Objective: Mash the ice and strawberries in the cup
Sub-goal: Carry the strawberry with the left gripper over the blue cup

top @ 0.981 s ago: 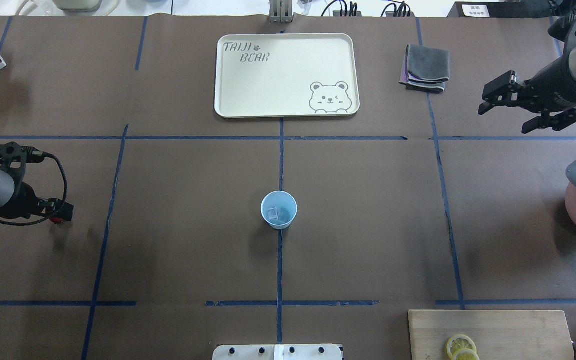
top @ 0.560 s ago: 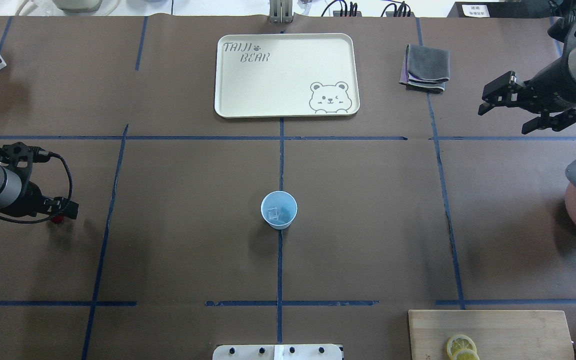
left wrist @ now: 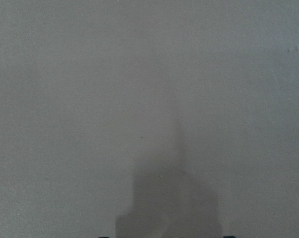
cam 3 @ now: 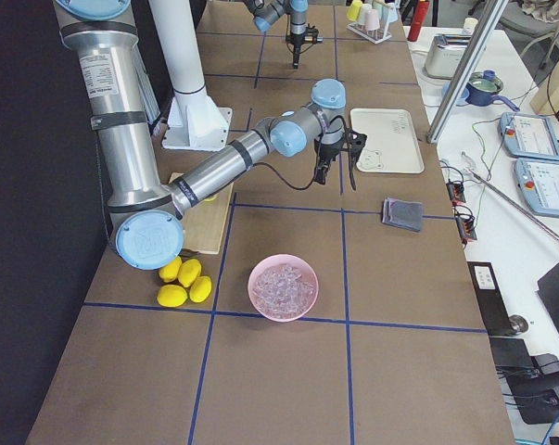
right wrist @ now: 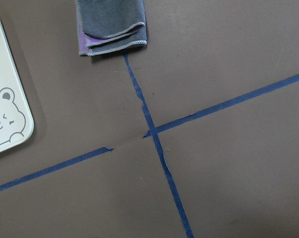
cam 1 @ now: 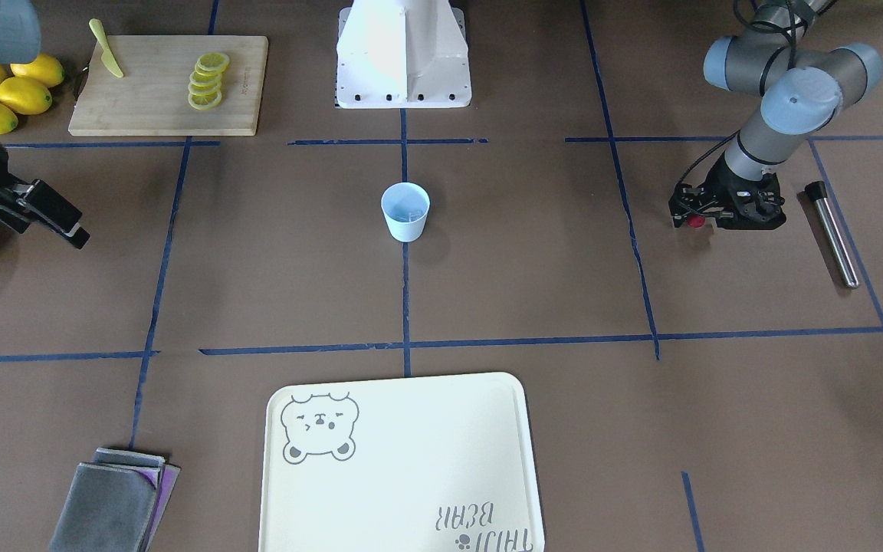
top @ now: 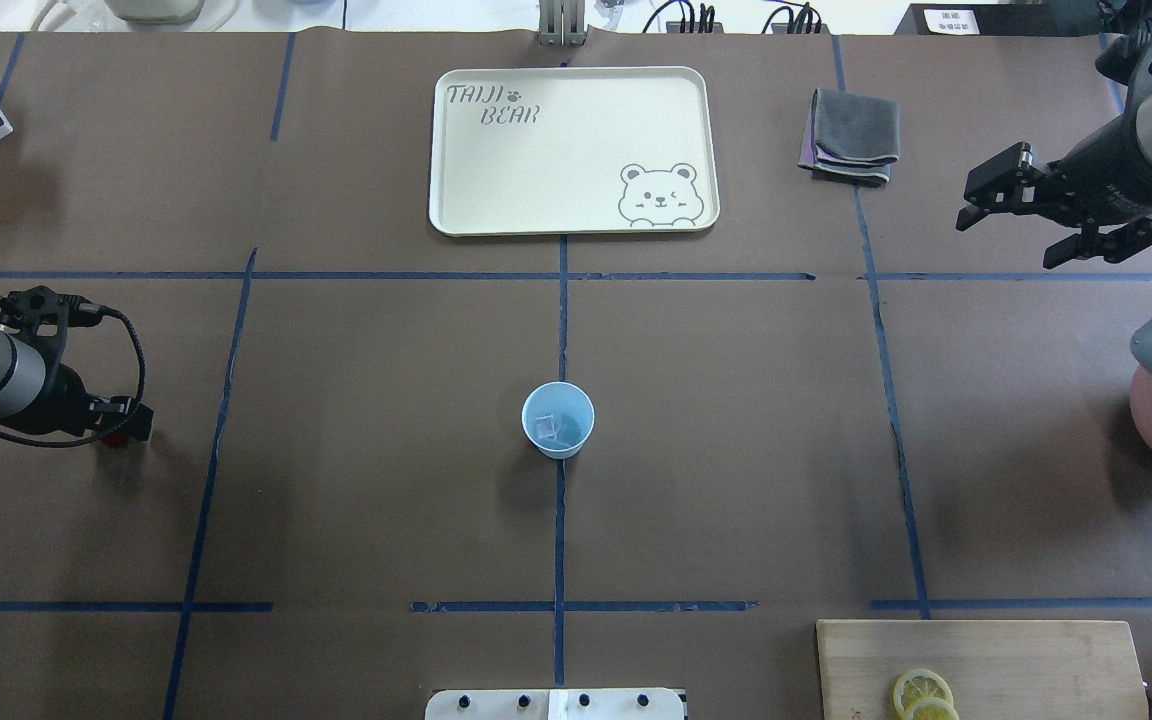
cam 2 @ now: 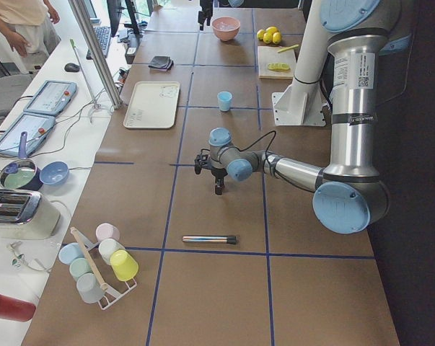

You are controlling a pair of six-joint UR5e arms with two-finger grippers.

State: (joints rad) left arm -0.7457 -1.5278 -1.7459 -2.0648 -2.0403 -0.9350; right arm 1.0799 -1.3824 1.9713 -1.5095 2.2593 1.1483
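Observation:
The pale-blue cup stands upright at the table's middle, also in the front view. Clear ice chunks lie in its bottom. My left gripper points down close over the table at the far left, well away from the cup. It is still mostly open but closing, with a small dark-red strawberry at its tip. The left wrist view shows only blurred table. My right gripper hangs open and empty above the table at the far right, beyond the cloth.
A cream tray lies behind the cup, a folded grey cloth to its right. A pink bowl of ice, lemons and a cutting board are at right. A metal rod lies beside my left gripper.
My left arm has lowered a little, with the red berry lying on the table at its tip. The right arm has barely moved.

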